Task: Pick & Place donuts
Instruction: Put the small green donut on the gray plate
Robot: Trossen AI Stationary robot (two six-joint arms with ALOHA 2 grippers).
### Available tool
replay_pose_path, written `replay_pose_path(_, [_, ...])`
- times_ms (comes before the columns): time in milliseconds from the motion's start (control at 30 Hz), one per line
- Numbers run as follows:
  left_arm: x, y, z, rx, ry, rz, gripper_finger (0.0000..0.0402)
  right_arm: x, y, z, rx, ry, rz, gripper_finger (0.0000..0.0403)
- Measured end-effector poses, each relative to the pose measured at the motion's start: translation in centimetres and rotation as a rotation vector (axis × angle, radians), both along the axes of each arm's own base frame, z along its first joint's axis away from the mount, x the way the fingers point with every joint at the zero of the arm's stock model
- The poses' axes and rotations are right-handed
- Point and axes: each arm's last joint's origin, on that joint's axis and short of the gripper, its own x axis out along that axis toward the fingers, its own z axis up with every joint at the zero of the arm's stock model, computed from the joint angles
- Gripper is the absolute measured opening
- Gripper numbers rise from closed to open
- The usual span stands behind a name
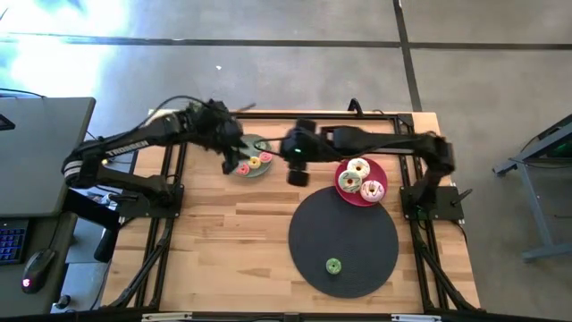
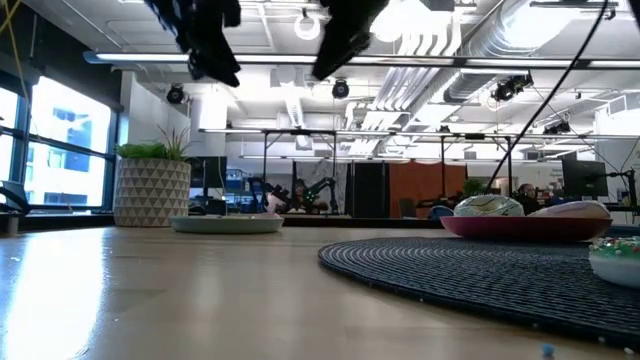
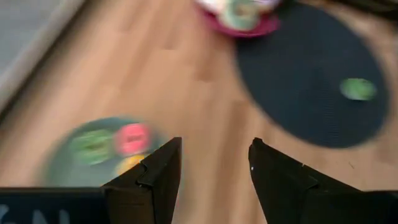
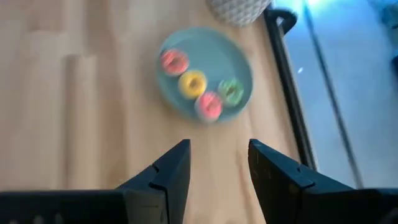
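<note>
Sage-green plate carries four small donuts; beside it, pink plate three larger; mat one green donut. Left gripper and right gripper: jaws open, empty. Legible writing: "TROSSEN" on the left arm.

Four cameras: one overhead, one at worktop level, one on each wrist.

High view looks straight down on the whole worktop, taking in the sage-green plate, pink plate and dark round mat. Low view sits at the surface, facing level across the mat into the room. Both wrist views look down from above, past their own fingers; both share the green plate.
</note>
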Motion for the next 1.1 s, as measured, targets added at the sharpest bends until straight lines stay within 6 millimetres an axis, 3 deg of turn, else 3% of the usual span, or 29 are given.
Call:
replay_pose_path(167, [2.3, -2.2, -3.7, -0.147, -0.155, -0.137, 0.0179, -5.2, 3.0, 3.1, 0.15, 0.078, 0.025, 0.0151])
replay_pose_path(267, [3.7, -4.1, -5.5, -0.189, -0.225, -0.201, 0.0179, -7.4, 4.7, 2.7, 0.229, 0.129, 0.037, 0.0152])
replay_pose_path(433, [6.1, -7.7, -6.9, -0.182, -0.279, -0.313, 0.0179, -10.5, 7.1, 0.7, 0.29, 0.17, 0.036, 0.0151])
replay_pose_path(600, [7.9, -10.2, -7.8, -0.121, -0.231, -0.299, 0.0179, -12.2, 9.7, -3.2, 0.435, 0.174, 0.121, 0.0152])
replay_pose_path(867, [7.9, -10.2, -8.0, -0.081, -0.201, -0.237, 0.0179, -13.7, 16.1, -11.9, 0.746, 0.188, 0.303, 0.0152])
replay_pose_path(1100, [7.9, -10.1, -7.9, -0.062, -0.209, -0.213, 0.0179, -15.7, 18.1, -16.0, 0.652, 0.107, 0.267, 0.0147])
